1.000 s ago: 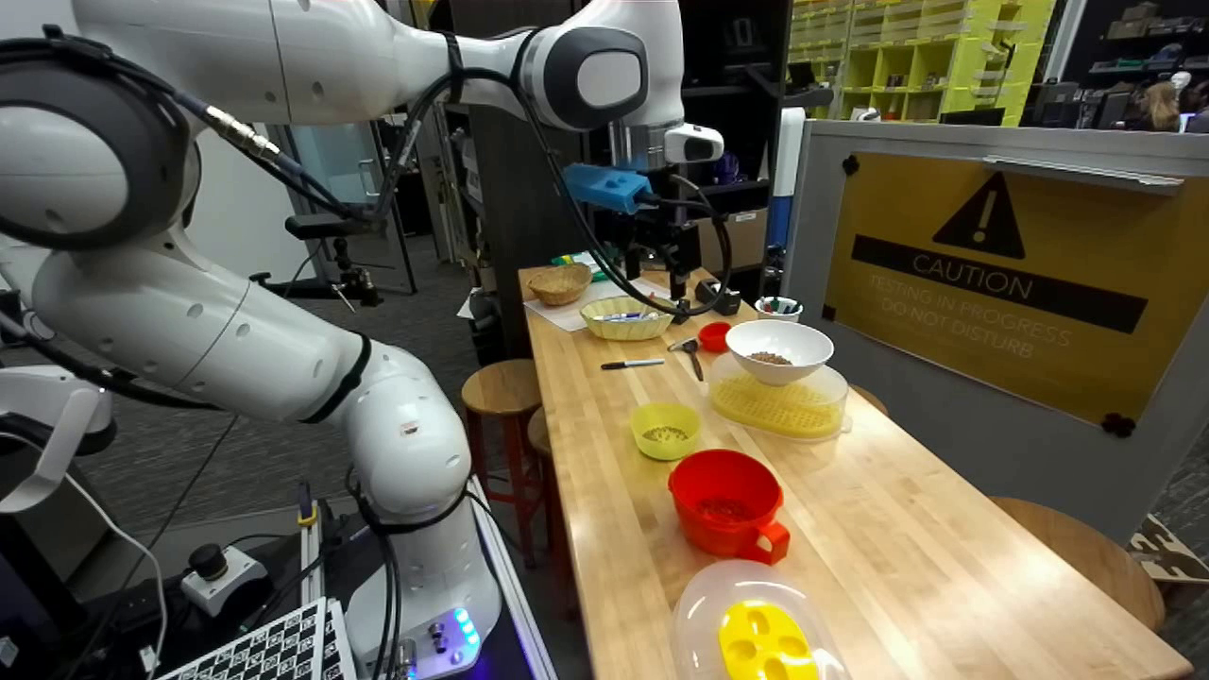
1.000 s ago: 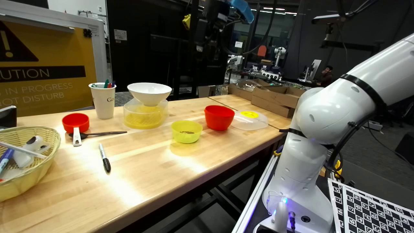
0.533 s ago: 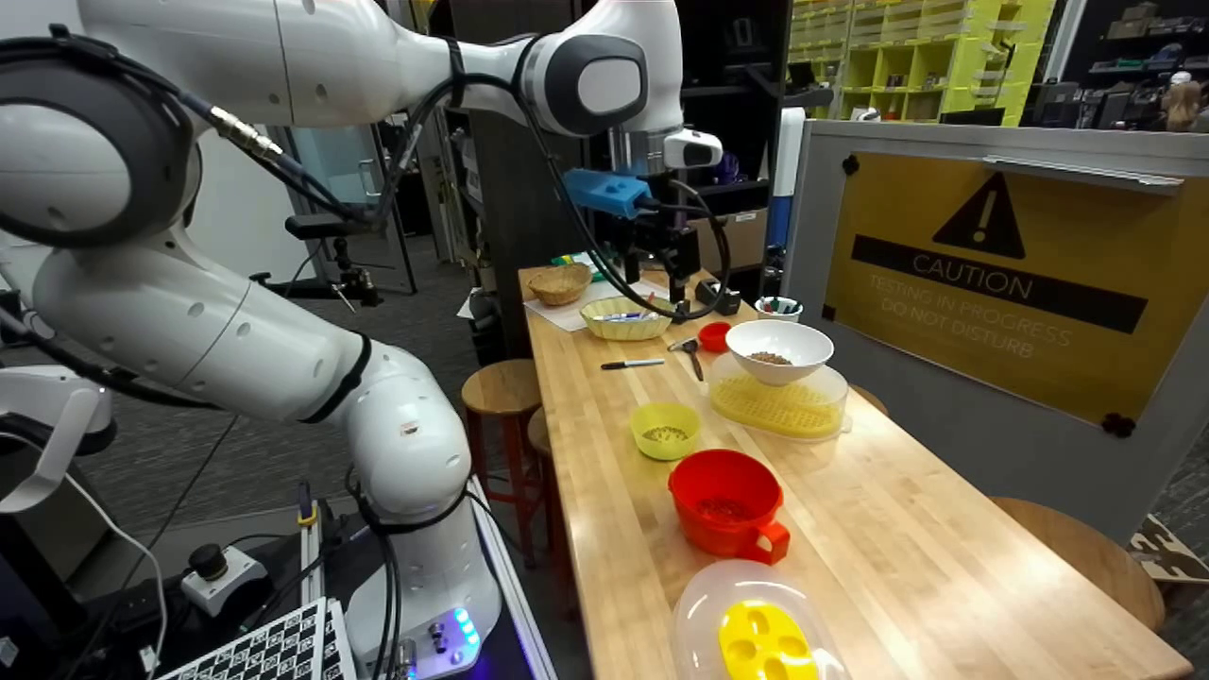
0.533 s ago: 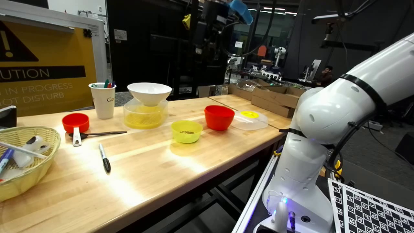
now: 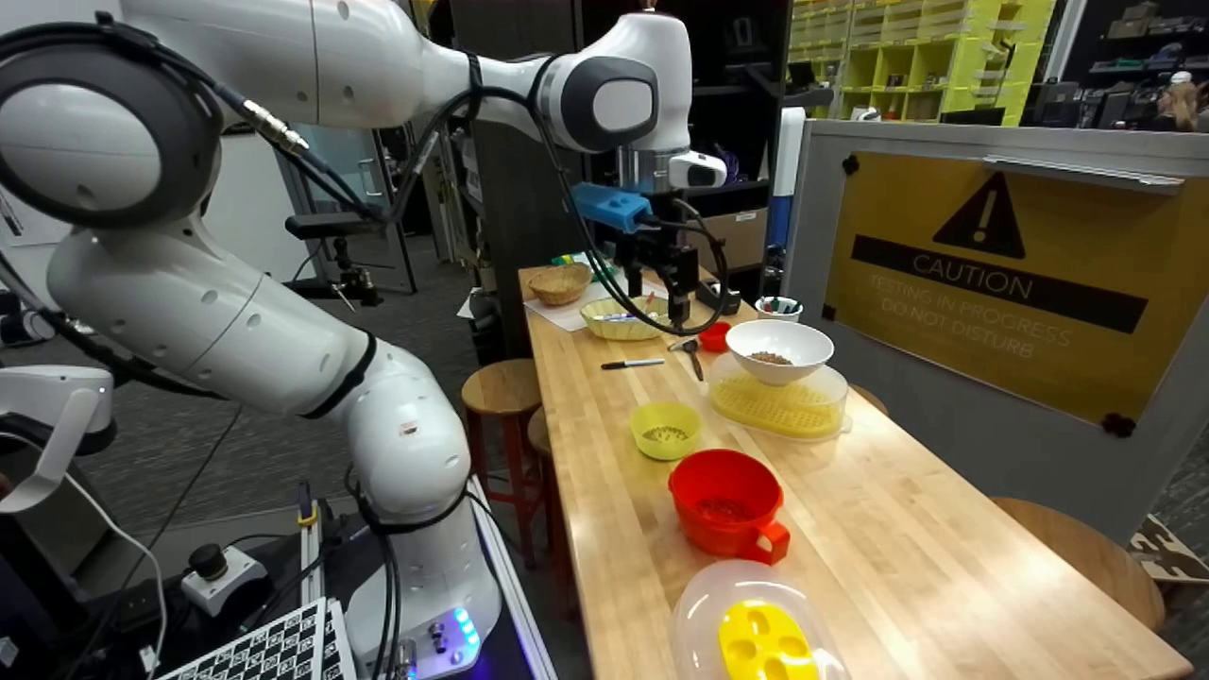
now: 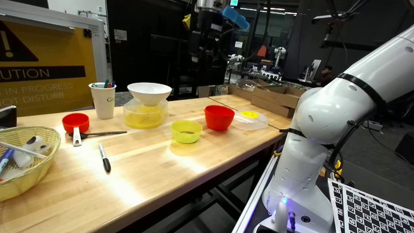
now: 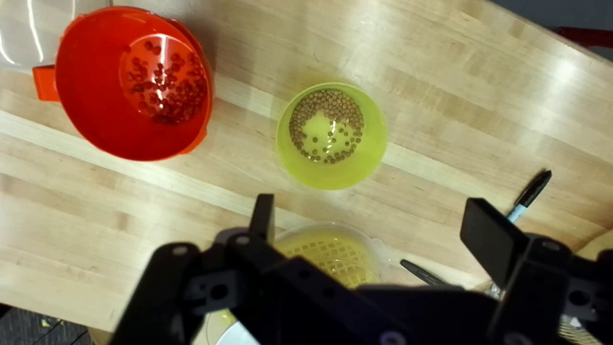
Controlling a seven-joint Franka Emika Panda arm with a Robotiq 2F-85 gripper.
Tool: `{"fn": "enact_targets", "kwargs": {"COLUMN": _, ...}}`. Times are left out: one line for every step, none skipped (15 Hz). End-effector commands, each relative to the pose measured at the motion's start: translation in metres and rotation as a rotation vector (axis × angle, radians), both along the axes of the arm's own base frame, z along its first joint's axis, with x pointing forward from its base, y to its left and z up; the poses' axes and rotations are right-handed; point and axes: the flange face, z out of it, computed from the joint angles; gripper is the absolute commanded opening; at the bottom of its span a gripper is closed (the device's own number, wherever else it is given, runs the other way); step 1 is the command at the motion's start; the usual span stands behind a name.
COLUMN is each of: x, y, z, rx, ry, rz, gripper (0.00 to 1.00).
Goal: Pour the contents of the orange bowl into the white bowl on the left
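Note:
The orange bowl (image 5: 723, 501), glossy red-orange with a handle, stands upright on the table. Small round pieces lie in its bottom, seen in the wrist view, where the orange bowl (image 7: 96, 105) is at upper left. The white bowl (image 5: 789, 342) rests on top of a clear container with a yellow grid and has brown bits inside. Only a sliver of the white bowl (image 7: 239, 336) shows at the bottom of the wrist view; my gripper hides the rest. My gripper (image 7: 372, 215) hangs above the table, apart from both bowls, its fingers spread wide with nothing between them.
A smaller yellow-green bowl (image 6: 186, 132) with brown pellets sits near the orange bowl. The clear container (image 6: 145, 118) bears the white bowl. A marker (image 6: 104, 158), a red measuring cup (image 6: 76, 121), a paper cup (image 6: 104, 102) and a basket (image 6: 29, 171) also stand around.
The arm has come down, mostly in the last half second, and my gripper hangs lower in both exterior views. The bowls have not moved, and the fingers stay apart.

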Motion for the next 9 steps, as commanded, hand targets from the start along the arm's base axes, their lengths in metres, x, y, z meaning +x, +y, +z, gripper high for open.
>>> {"fn": "enact_targets", "kwargs": {"x": 0.018, "y": -0.011, "z": -0.017, "rx": -0.008, "ry": 0.056, "rz": -0.113, "gripper": 1.00}}
{"fn": "enact_targets", "kwargs": {"x": 0.021, "y": -0.016, "z": -0.021, "rx": -0.010, "ry": 0.067, "rz": -0.145, "gripper": 1.00}}
{"fn": "enact_targets", "kwargs": {"x": 0.025, "y": -0.021, "z": -0.026, "rx": -0.010, "ry": 0.076, "rz": -0.180, "gripper": 1.00}}
{"fn": "enact_targets", "kwargs": {"x": 0.027, "y": -0.027, "z": -0.029, "rx": -0.009, "ry": 0.084, "rz": -0.213, "gripper": 1.00}}
{"fn": "enact_targets", "kwargs": {"x": 0.029, "y": -0.033, "z": -0.032, "rx": -0.007, "ry": 0.089, "rz": -0.248, "gripper": 1.00}}
{"fn": "enact_targets", "kwargs": {"x": 0.031, "y": -0.038, "z": -0.034, "rx": -0.003, "ry": 0.097, "rz": -0.275, "gripper": 1.00}}
{"fn": "enact_targets", "kwargs": {"x": 0.032, "y": -0.044, "z": -0.036, "rx": -0.001, "ry": 0.104, "rz": -0.304, "gripper": 1.00}}
{"fn": "enact_targets", "kwargs": {"x": 0.034, "y": -0.050, "z": -0.039, "rx": 0.004, "ry": 0.110, "rz": -0.333, "gripper": 1.00}}
{"fn": "enact_targets", "kwargs": {"x": 0.037, "y": -0.055, "z": -0.041, "rx": 0.012, "ry": 0.111, "rz": -0.356, "gripper": 1.00}}
